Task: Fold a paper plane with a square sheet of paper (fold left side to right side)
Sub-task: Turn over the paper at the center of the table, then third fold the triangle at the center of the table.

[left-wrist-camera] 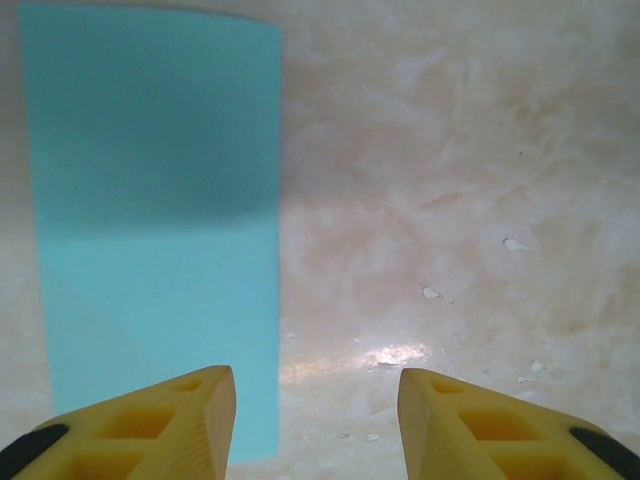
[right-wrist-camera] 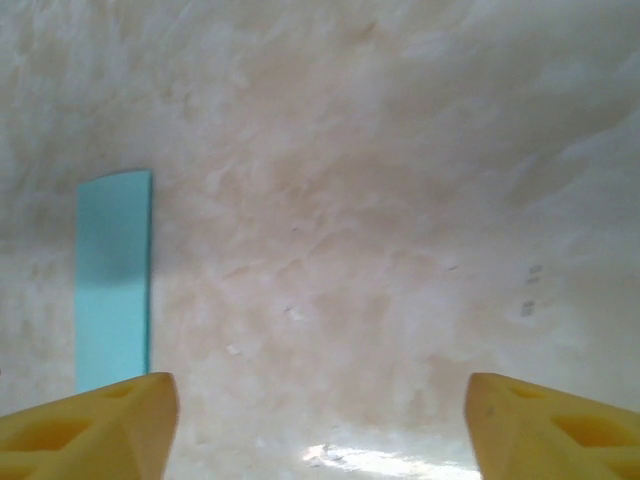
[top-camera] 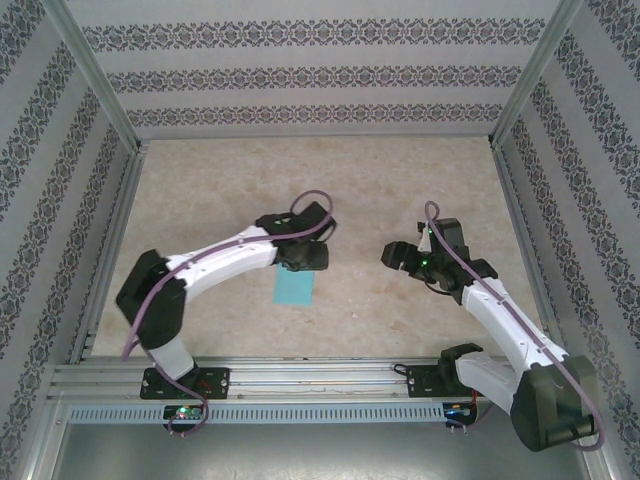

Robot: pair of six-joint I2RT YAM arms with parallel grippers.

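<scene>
Lying flat on the table (top-camera: 220,190), the sheet of paper (top-camera: 293,290) shows as a narrow rectangle, which suggests the left-to-right fold is already made; the left gripper (top-camera: 305,256) hovers just above its far end, jaws moderately apart with nothing between them, one finger (left-wrist-camera: 170,420) over the paper's edge, probably placed there to press the crease or take a corner; the right gripper (top-camera: 397,256) hangs well apart to the right, jaws wide and empty, likely kept clear so the paper lies undisturbed; the next fold calls for a clean pinch on a corner.
</scene>
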